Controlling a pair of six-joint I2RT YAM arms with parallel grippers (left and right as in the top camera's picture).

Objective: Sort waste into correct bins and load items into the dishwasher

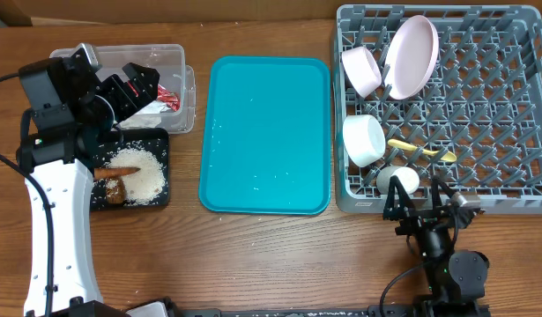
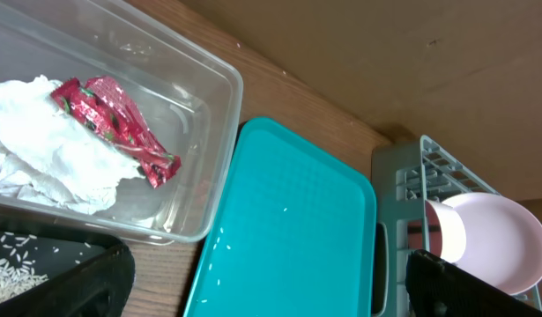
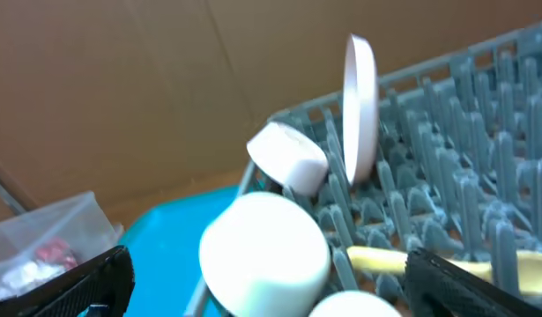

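The clear tub (image 1: 188,81) holds the red wrapper (image 2: 121,123) and the white napkin (image 2: 50,145). The black tray (image 1: 161,134) below it holds rice (image 1: 149,173), the orange stick (image 1: 121,170) and the brown lump (image 1: 115,190). My left gripper (image 1: 134,88) hovers over the tub's near side, open and empty (image 2: 271,295). The grey rack (image 1: 508,167) holds the pink plate (image 1: 410,55), a pink bowl (image 1: 362,70), a white bowl (image 1: 363,138), the cup (image 1: 399,180) and the yellow spoon (image 1: 420,150). My right gripper (image 1: 420,208) is open and empty just in front of the rack (image 3: 266,295).
The large teal tray (image 1: 266,132) lies between the bins and the rack, with a few stray rice grains on it (image 2: 219,255). The right wrist view shows the white bowl (image 3: 266,242) close ahead and the plate (image 3: 360,110) standing upright.
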